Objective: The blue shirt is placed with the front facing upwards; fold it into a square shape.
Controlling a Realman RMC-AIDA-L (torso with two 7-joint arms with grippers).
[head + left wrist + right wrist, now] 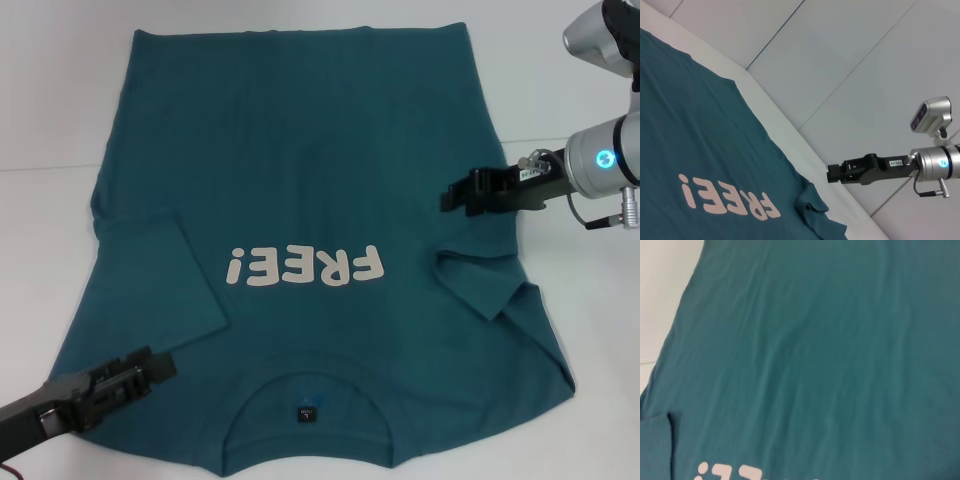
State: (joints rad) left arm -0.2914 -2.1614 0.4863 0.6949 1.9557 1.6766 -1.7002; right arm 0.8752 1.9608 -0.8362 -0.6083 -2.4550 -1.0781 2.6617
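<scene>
The blue shirt [320,170] lies flat on the table, front up, with its collar and small dark neck label [305,411] nearest me. Its cream "FREE!" lettering [305,267] reads upside down from the head view. Both sleeves are folded inward onto the body, one [165,270] on the left and one [490,280] on the right. My left gripper [165,366] hovers over the near left shoulder. At the shirt's right edge, level with the chest, is my right gripper [447,196], also seen from the left wrist [830,174]. The right wrist view shows the shirt [815,350] and a strip of white table.
The white table [590,300] shows bare on both sides of the shirt. Its far right edge [790,145] runs beside the shirt, with grey wall panels [865,60] beyond it.
</scene>
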